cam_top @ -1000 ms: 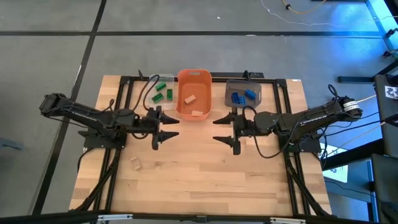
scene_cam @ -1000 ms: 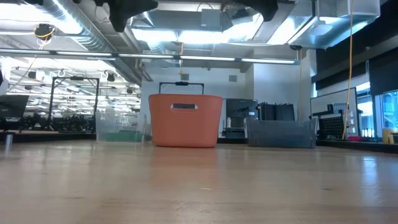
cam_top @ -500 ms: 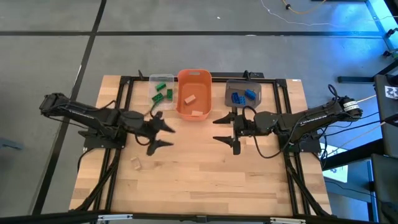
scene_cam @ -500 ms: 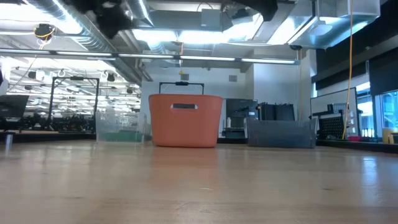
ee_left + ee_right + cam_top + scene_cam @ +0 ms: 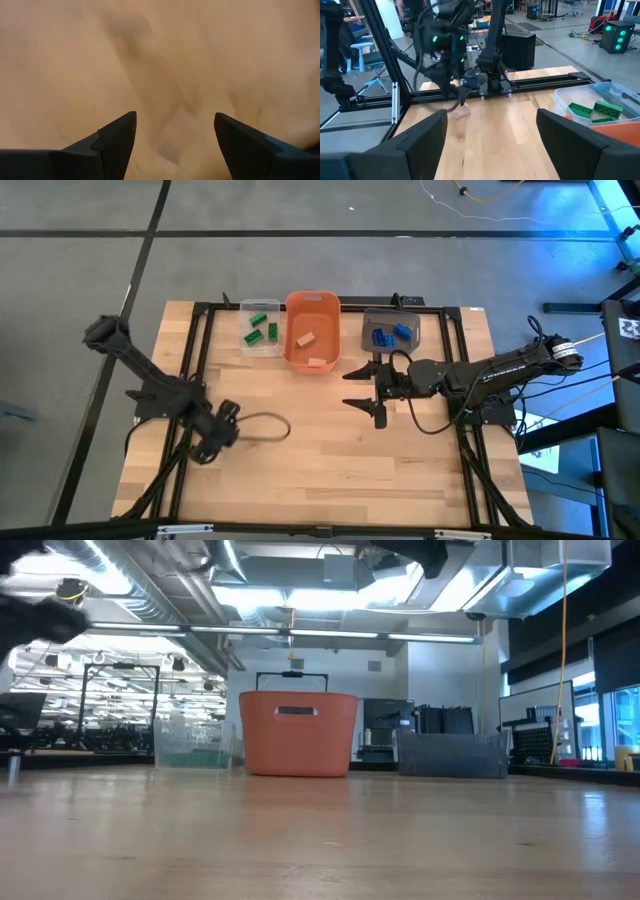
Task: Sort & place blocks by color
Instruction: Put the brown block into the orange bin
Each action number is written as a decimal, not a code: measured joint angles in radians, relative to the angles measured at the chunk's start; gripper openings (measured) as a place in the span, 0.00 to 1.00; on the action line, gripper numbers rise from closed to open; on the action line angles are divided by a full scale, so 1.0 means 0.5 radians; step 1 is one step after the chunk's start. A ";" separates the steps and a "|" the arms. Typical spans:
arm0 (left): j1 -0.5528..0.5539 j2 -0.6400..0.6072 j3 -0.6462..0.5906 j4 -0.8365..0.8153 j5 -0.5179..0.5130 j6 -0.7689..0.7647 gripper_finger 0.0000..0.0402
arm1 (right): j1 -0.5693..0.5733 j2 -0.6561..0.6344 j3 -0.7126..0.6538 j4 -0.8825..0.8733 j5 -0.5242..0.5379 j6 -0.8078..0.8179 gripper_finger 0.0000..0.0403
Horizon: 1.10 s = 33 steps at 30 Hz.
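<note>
While the left gripper [image 5: 207, 442] hangs spread wide over the near-left of the wooden table [image 5: 330, 470], one small tan studded brick [image 5: 461, 113] looks unsorted beneath it. The right gripper [image 5: 368, 391] waits open mid-table. Farther back, green bricks [image 5: 259, 330] fill the clear bin [image 5: 246, 308], tan bricks [image 5: 305, 338] the orange tub [image 5: 312, 302], blue bricks [image 5: 391, 333] the grey tray [image 5: 370, 316].

Pretty bright and even from above, lit by ceiling strips glaring white in the low view. Blue glow off in the high view's corner. Left wrist view totally smeared, blurry desk [image 5: 165, 60]. Left arm [image 5: 450, 45] motion-blurred too.
</note>
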 joint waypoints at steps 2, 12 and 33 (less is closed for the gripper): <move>-0.133 0.065 -0.046 -0.022 -0.021 -0.054 0.65 | -0.001 -0.001 0.000 -0.002 0.000 0.000 0.76; -0.449 0.428 -0.130 -0.005 -0.194 -0.158 0.65 | -0.001 -0.001 0.000 -0.005 0.001 0.001 0.76; -0.214 0.554 -0.262 0.316 -0.140 -0.155 0.27 | 0.000 -0.001 -0.001 -0.005 0.001 0.002 0.76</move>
